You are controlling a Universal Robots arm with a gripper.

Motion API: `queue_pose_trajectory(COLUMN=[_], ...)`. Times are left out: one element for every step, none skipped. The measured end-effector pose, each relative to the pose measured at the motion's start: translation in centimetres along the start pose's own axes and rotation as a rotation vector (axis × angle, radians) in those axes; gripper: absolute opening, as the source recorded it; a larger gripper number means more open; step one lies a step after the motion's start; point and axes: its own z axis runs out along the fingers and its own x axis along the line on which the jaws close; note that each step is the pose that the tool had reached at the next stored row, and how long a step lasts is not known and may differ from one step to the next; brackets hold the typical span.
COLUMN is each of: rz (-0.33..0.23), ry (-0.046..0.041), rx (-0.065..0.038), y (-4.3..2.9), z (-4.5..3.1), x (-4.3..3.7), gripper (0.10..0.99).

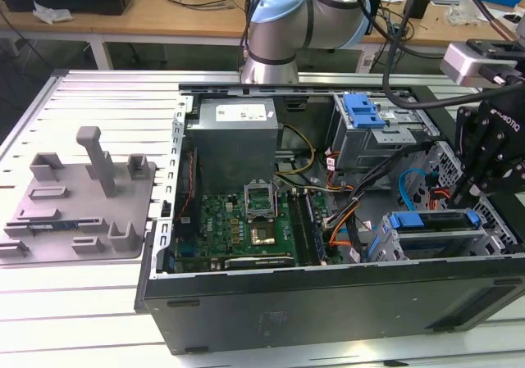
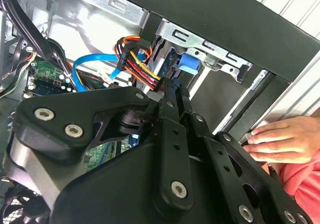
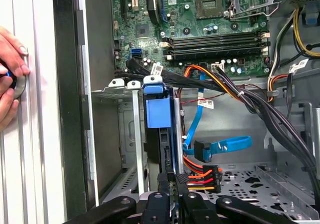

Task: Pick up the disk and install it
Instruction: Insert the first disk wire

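Slatted table [image 1: 82,302] holds the case [image 1: 328,311]; cables [image 3: 240,92] crowd the disk [image 3: 159,109].

exterior view is bright and evenly lit from overhead; the white ribbed metal table [image 1: 74,319] is washed pale with mild glare. shadows inside the open black computer case [image 1: 328,311] are soft. in the second wrist view the black claw [image 2: 172,92], close to the lens, reads dark with dull highlights. first wrist view is sharp on the green motherboard [image 3: 200,34]; its table strip is overexposed.
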Motion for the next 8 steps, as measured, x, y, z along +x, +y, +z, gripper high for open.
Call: queue_pose_trajectory(rz=[-0.002,-0.004,-0.005,-0.007,-0.008,-0.008,-0.009,-0.009], ry=[0.0,0.0001,0.0002,0.0003,0.0004,0.0004,0.0003,0.0003], rx=[0.0,0.0,0.001,0.001,0.001,0.001,0.001,0.001], y=[0.0,0.0,0.0,0.0,0.0,0.01,0.03,0.04], z=[0.0,0.01,0.02,0.02,0.03,0.04,0.07,0.08], x=[0.01,0.01,0.02,0.03,0.03,0.04,0.04,0.04], gripper=[0.165,0.165,0.165,0.165,0.165,0.165,0.165,0.165])
